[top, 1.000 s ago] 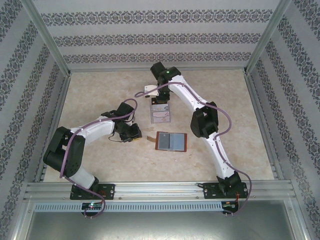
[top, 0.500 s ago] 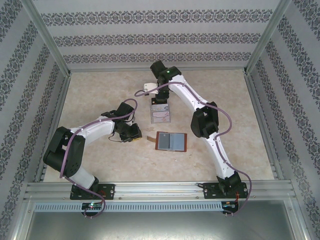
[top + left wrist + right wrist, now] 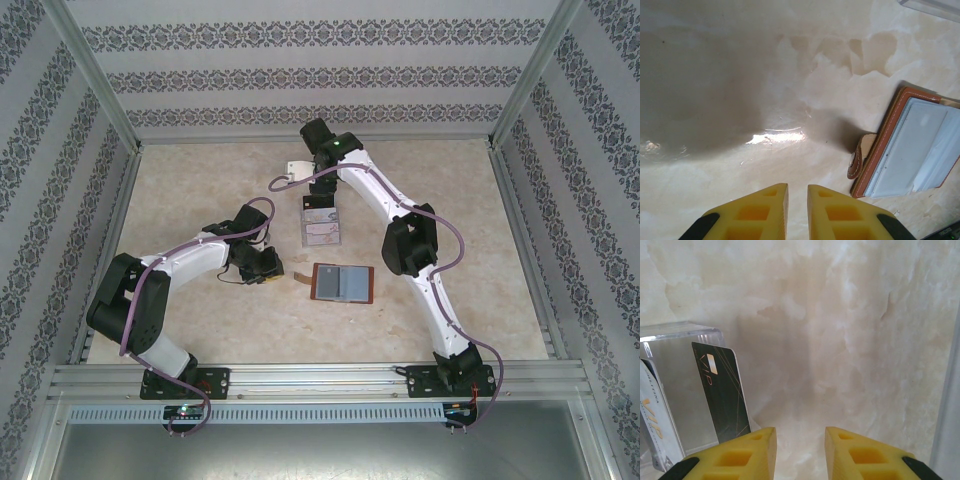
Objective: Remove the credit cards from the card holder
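The card holder [image 3: 343,283] lies open on the table, reddish-brown with blue-grey pockets; the left wrist view has it at the right [image 3: 912,145] with its tan strap tab [image 3: 860,157]. My left gripper [image 3: 797,187] hovers just left of the tab, its jaws a narrow gap apart with nothing between them. Several credit cards, a dark one [image 3: 722,390] and a white one [image 3: 655,415] among them, stand in the clear tray [image 3: 685,332]. My right gripper [image 3: 800,432] is open and empty, just beyond the dark card and above the tray's far end [image 3: 320,203].
The clear tray [image 3: 321,228] stands just beyond the card holder at mid-table. Aluminium frame rails [image 3: 110,230] and patterned walls bound the table on three sides. Bare marble-like tabletop lies to the far left and right.
My right gripper has opened a little and drawn slightly back from the tray. The left arm and the card holder have not moved.
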Controlling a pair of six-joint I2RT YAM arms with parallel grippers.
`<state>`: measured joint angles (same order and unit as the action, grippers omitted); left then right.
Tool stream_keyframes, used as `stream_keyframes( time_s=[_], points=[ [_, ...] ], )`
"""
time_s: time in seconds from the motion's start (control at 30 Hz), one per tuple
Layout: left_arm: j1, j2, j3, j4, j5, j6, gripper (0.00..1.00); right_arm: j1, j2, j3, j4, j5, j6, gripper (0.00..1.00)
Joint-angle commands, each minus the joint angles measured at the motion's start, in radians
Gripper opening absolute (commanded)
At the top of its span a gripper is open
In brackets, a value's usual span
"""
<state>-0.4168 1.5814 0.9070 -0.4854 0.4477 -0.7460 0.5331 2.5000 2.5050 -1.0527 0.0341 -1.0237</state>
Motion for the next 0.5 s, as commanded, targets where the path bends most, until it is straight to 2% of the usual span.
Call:
stream_keyframes(
  time_s=[0.0,0.47],
  points=[
    [0.013,-0.016,-0.007,-0.01,0.008,-0.006,0.17,0.007,0.021,0.011,-0.001,-0.005,0.019,0.32],
    [0.013,-0.02,-0.007,-0.014,0.005,-0.007,0.17,0.007,0.034,0.003,0.02,-0.018,0.029,0.33]
  ],
)
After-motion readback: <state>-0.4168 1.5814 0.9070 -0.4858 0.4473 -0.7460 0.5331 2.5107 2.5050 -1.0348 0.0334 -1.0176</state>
